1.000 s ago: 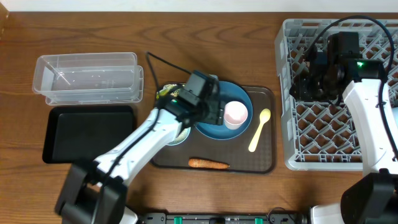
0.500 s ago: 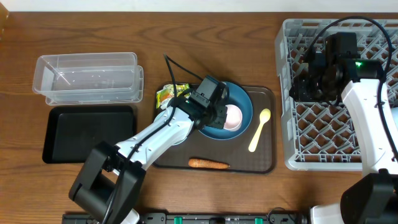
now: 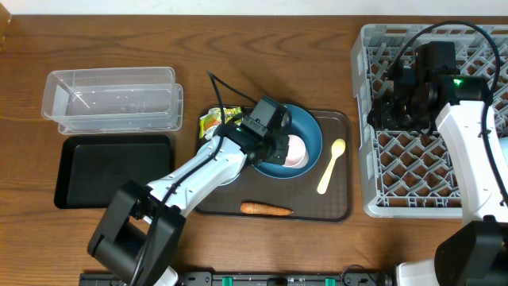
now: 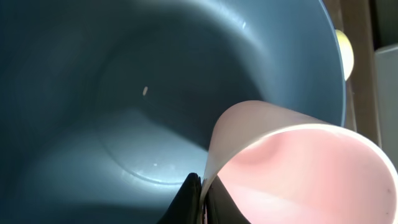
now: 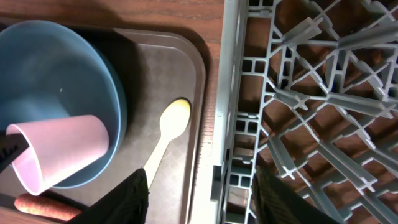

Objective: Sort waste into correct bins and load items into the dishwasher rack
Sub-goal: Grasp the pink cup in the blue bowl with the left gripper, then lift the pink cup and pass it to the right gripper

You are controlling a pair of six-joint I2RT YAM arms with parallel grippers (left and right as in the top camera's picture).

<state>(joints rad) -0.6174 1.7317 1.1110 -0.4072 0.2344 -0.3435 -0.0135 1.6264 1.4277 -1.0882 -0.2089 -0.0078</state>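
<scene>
The left arm has swung in from the near rim of the dark-blue bowl [image 3: 308, 131] and now reaches right down inside it, and it is still moving, having sunk a little lower. The left gripper [image 3: 279, 148] sits at the pink cup [image 3: 296, 151], which stands in the bowl on the brown tray [image 3: 339, 205]. From the left wrist view a dark finger [image 4: 189, 198] presses against the outside of the cup's wall at the rim. The other finger seems to be just inside, though that corner is too dark to be sure. So the jaws look narrowed onto the rim, pinching it. Seen from the right wrist, the cup is tipped over toward its mouth and no longer sits square, which fits a grip that has already taken hold.

I judge that the cup is ready to be lifted out and carried across to the dishwasher rack [image 3: 413, 179]. The right gripper [image 5: 204, 202] hangs over the rack's left edge with its fingers wide apart and nothing between them.

Most of the job is untouched. The pale yellow spoon [image 3: 331, 165] and the carrot [image 3: 266, 210] lie on the tray, and the snack wrapper [image 3: 210, 121] lies at its far left corner. The clear tub [image 3: 111, 99] and the black tray [image 3: 111, 171] hold no waste yet.
</scene>
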